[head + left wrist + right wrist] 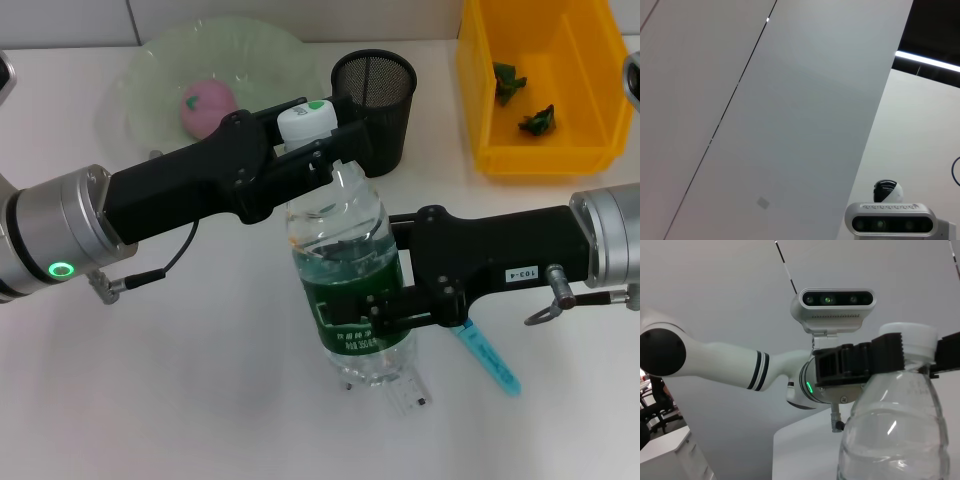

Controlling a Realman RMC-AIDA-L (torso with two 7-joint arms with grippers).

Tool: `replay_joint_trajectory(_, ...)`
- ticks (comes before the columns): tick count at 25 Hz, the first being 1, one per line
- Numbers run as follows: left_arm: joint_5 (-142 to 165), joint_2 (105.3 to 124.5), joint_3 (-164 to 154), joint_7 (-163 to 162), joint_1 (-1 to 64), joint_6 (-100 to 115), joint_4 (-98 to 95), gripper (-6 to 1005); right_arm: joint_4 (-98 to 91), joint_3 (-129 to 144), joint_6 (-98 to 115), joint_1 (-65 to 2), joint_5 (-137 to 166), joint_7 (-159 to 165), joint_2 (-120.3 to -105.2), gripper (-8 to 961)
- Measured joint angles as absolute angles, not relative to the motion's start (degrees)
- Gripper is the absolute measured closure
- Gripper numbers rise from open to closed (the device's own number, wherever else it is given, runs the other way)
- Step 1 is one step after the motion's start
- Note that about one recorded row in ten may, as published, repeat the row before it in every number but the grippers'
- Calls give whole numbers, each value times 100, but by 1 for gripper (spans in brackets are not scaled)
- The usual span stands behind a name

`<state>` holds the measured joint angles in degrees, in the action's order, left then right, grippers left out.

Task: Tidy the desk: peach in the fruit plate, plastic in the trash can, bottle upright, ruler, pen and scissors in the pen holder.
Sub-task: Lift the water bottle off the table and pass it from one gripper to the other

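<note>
Both grippers grasp the bottle [345, 280] at once: the left gripper [305, 125] is clenched around the white cap, its fingers on either side of it, and the right gripper [385, 305] is clamped on the green label lower down. The bottle is held nearly upright above the desk [180, 400], leaning slightly, its base below the right fingers and hanging above the clear ruler [410, 390]. That is the main risk, as I judge it: the base has nothing under it, so the bottle would fall if both grippers let go. If one gripper releases while the other pulls, the bottle could be dragged sideways. The blue pen lies just beyond the right fingers, partly under that arm, and a low retreat could sweep it away. The pen holder [375, 95] sits just behind the left fingers, so a careless withdrawal could knock it. The peach [207, 107] lies in the fruit plate [150, 70]; green scraps sit in the trash can [500, 150].
</note>
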<state>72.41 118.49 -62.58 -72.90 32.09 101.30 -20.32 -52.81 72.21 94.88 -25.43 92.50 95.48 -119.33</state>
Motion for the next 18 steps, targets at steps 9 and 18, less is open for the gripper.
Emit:
replay_joint_trajectory(9, 7235, 11847, -6268, -7356, 3156, 10272, -2219, 545, -5258, 7173, 9465, -2511, 9225, 9510, -11939, 190)
replay_joint_trajectory(18, 7250, 11839, -6288, -7356, 3154, 10315, -2228, 551, -5255, 7173, 9455, -2510, 9251, 9507, -11936, 154)
